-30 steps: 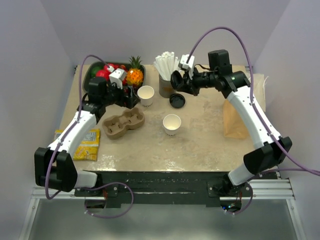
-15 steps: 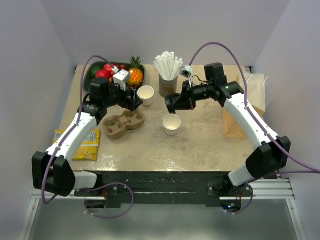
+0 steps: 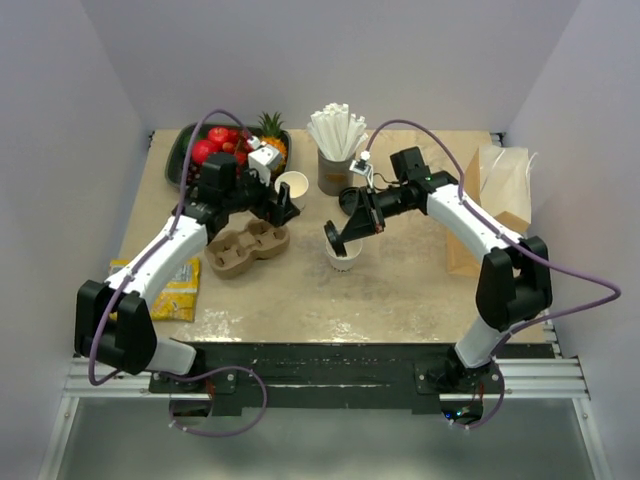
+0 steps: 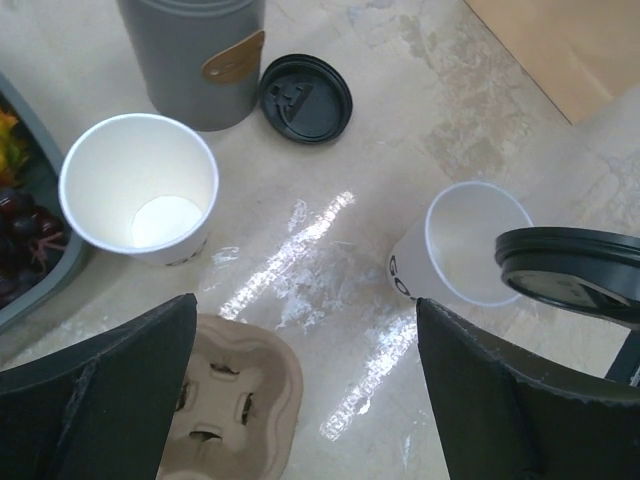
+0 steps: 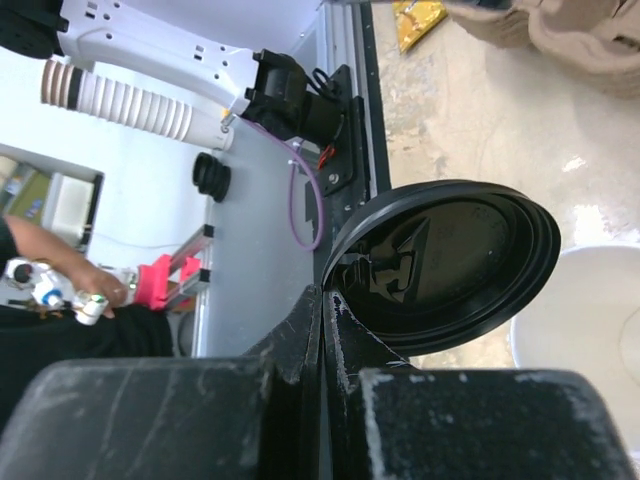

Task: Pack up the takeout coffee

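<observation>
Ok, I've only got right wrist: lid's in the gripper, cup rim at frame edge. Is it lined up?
Observer: Not quite. From the top view, the lid hangs tilted over the left rim of the open cup and isn't seated.
Operator: Left arm clear of it?
Observer: Yes. The left gripper is open and empty, above the far end of the carrier.
Operator: Carrier loaded?
Observer: No, both pockets are empty.
</observation>
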Robot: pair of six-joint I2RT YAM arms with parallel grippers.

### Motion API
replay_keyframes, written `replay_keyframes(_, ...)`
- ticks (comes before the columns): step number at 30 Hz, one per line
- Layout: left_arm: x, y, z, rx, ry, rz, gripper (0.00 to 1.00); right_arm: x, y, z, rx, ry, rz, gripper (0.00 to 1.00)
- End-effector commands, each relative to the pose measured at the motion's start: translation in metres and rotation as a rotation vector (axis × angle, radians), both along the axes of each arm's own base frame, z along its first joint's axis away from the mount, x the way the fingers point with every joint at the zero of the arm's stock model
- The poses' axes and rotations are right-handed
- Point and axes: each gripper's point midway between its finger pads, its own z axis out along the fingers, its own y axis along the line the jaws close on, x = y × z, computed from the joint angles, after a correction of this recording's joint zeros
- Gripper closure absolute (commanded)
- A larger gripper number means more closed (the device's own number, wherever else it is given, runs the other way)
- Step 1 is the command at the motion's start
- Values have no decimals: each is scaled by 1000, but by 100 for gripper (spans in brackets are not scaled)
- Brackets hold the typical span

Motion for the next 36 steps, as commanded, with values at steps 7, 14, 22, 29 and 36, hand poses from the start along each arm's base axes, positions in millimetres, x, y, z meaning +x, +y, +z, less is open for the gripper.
replay_keyframes(7, -14, -29, 3, 47, -108, -137, 6, 19, -12, -14, 28, 105, -11, 100)
replay_keyframes(14, -33, -53, -5, 70, -181, -225, 4, 29, -25, -31, 58, 212, -8, 100)
replay_keyframes(22, -26, -82, -3, 77, -258, -257, 3, 41, -36, -42, 58, 267, -53, 100)
replay_keyframes(29, -27, -98, -5, 71, -266, -287, 3, 46, -41, -48, 41, 289, -73, 94)
replay_keyframes(36, -31, -106, -7, 65, -272, -314, 3, 47, -44, -52, 26, 298, -84, 89)
